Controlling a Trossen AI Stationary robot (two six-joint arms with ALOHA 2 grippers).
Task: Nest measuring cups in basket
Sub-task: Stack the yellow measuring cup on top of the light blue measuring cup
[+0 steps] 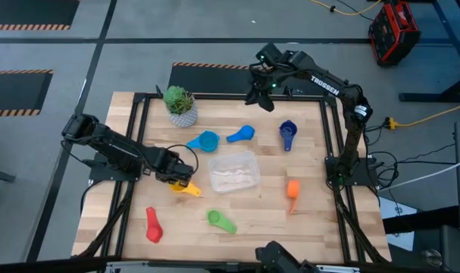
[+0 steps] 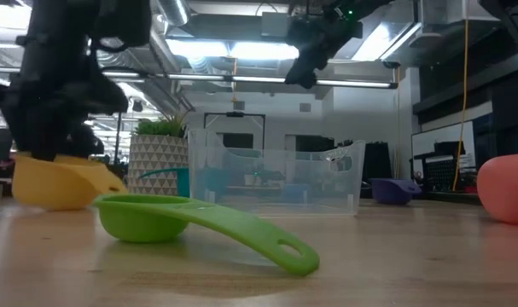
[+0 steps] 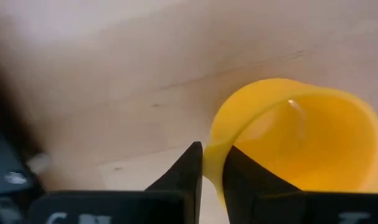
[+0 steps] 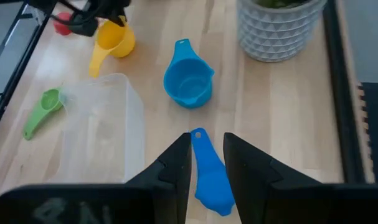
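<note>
The yellow measuring cup (image 1: pixel 186 188) is at the table's left, beside the clear basket (image 1: pixel 233 171). My left gripper (image 1: pixel 178 174) is shut on it. My right gripper (image 1: pixel 260 95) is open and empty, high above the table's far edge. Its wrist view looks down on the blue cup (image 4: pixel 208 177) and the light blue cup (image 4: pixel 189 79). The other cups lie apart on the table: dark blue (image 1: pixel 288 135), orange (image 1: pixel 292 188), green (image 1: pixel 220 221) and red (image 1: pixel 153 225). The basket (image 2: pixel 276 175) holds no cup. My left gripper pinches the yellow cup's wall at the rim (image 3: pixel 212 163), one finger (image 3: pixel 241 177) inside the cup and one (image 3: pixel 189 171) outside. The fingers come from above, pointing down. In the low view the cup (image 2: pixel 58 181) sits at table height; whether it rests there I cannot tell.
A white pot with a green plant (image 1: pixel 180 106) stands at the far left of the table. A dark frame (image 1: pixel 139 129) runs along the table's sides. Bare wood lies between the basket and the orange cup.
</note>
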